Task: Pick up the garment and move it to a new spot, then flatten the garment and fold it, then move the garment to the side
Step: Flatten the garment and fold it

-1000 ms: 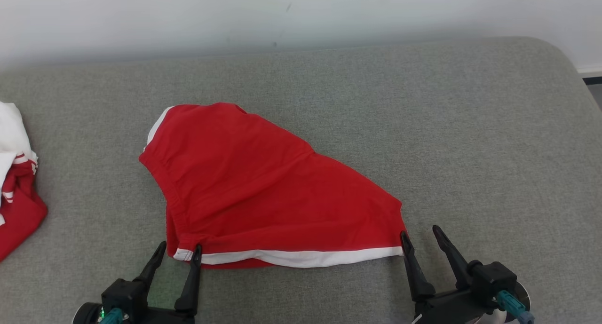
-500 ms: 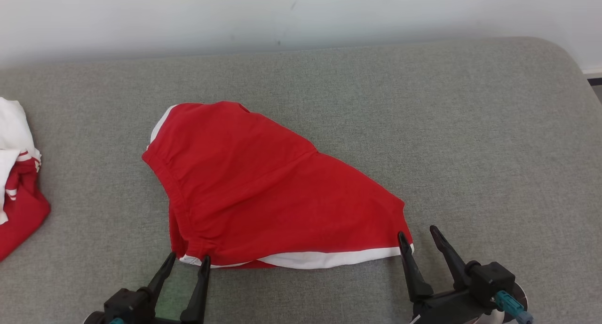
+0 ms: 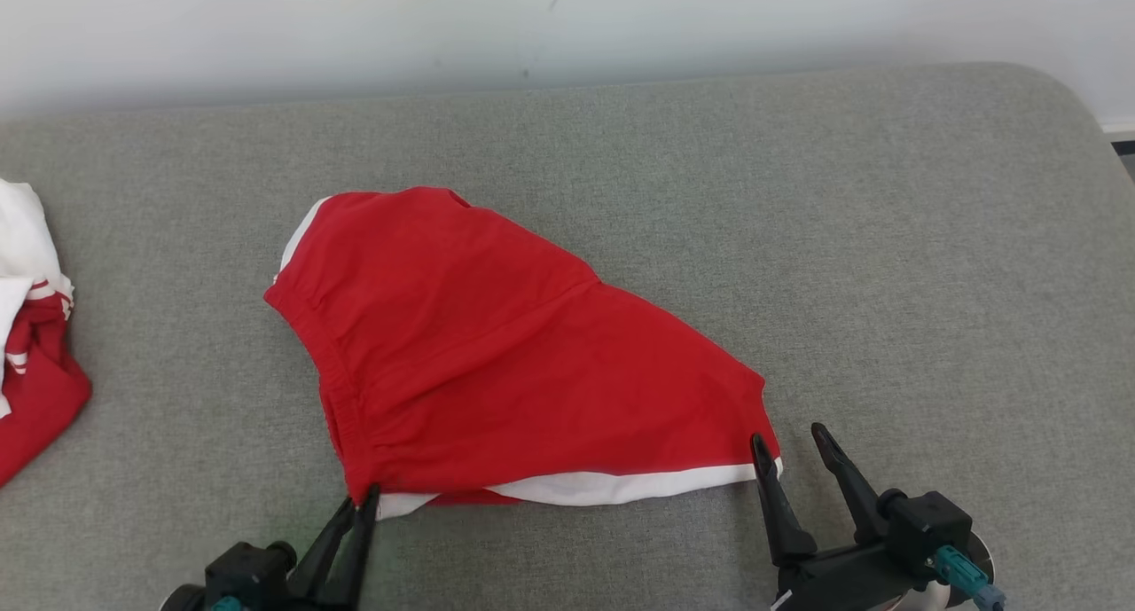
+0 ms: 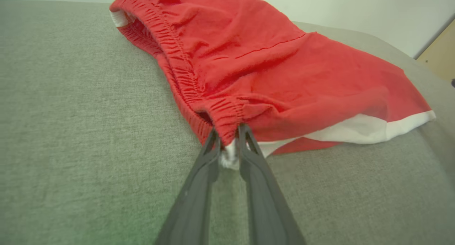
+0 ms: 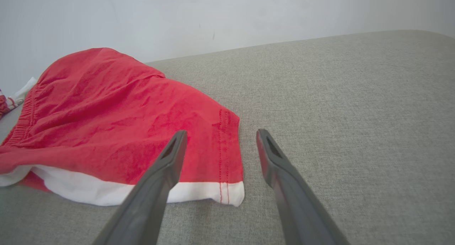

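bed point(image 3: 887, 238): we see a grey woven cover, smooth and level, rounded at its far right corner.
shorts point(image 3: 497, 363): we find these lying near the middle of the bed, red, spread mostly flat, gathered waistband toward the left, a white band point(image 3: 621, 485) along the near edge.
pile point(image 3: 31, 372): at the left edge we see bunched red and white clothes, well apart from the shorts.
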Robot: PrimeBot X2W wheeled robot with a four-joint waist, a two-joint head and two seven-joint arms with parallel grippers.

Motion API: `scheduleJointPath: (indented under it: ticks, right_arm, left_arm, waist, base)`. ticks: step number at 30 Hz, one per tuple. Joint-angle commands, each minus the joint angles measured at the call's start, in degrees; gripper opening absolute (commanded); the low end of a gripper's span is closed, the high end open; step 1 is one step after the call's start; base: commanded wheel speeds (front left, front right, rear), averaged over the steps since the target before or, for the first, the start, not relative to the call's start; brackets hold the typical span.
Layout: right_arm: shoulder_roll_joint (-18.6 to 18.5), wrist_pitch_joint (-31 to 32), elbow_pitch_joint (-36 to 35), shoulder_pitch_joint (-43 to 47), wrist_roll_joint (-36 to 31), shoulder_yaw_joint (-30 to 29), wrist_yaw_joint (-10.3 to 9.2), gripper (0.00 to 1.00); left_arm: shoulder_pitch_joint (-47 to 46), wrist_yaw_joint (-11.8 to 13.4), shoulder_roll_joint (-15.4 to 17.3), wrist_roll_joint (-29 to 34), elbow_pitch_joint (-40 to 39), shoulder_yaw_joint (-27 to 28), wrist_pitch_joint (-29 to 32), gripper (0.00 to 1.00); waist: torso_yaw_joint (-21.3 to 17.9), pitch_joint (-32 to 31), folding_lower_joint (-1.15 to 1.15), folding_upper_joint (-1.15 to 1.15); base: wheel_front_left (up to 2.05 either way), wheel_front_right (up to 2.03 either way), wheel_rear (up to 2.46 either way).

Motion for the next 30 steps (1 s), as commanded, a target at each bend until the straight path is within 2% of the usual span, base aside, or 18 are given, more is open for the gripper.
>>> scheduleJointPath:
  ticks: [1, 9, 24, 27, 28, 29, 30]
  right_arm:
    - [0.2, 0.0, -0.2, -0.6, 0.1, 0.0, -0.11, 1.00]
    - [0.3, 0.0, 0.9, -0.3, 0.5, -0.5, -0.11, 1.00]
    - [0.2, 0.0, 9.1, -2.1, 2.5, 1.3, -0.11, 1.00]
    - [0.1, 0.0, 9.5, -2.2, 2.9, 1.7, -0.11, 0.42]
    - [0.1, 0.0, 9.6, -2.2, 2.9, 1.7, -0.11, 0.35]
    - [0.0, 0.0, 9.7, -2.3, 2.9, 1.8, -0.11, 0.11]
    - [-0.1, 0.0, 9.6, -2.4, 3.0, 1.8, -0.11, 0.00]
  left_arm:
    - [-0.5, 0.1, 0.1, 0.4, 0.2, 0.2, -0.2, 0.00]
    - [0.2, 0.1, -0.2, -0.2, -0.2, 0.4, -0.2, 0.00]
    - [0.9, 0.1, -2.2, 0.8, -0.8, 0.5, -0.2, 0.00]
    - [1.0, 0.1, -2.3, 0.9, -0.8, 0.6, -0.2, 0.00]
    - [1.0, 0.1, -2.3, 0.9, -0.8, 0.6, -0.2, 0.00]
    - [1.0, 0.1, -2.3, 0.9, -0.8, 0.5, -0.2, 0.00]
    - [1.0, 0.1, -2.3, 0.8, -0.9, 0.6, -0.2, 0.00]
  waist:
    - [0.0, 0.0, 0.00, 0.00]
    - [0.0, 0.0, 0.00, 0.00]
    - [1.0, 1.1, 0.00, 0.00]
    - [1.1, 0.8, 0.00, 0.00]
    - [1.1, 0.8, 0.00, 0.00]
    - [1.1, 0.7, 0.00, 0.00]
    - [1.1, 0.6, 0.00, 0.00]
  base:
    - [0.00, 0.00, 0.00]
    - [0.00, 0.00, 0.00]
    - [0.00, 0.00, 0.00]
    - [0.00, 0.00, 0.00]
    - [0.00, 0.00, 0.00]
    - [0.00, 0.00, 0.00]
    - [0.00, 0.00, 0.00]
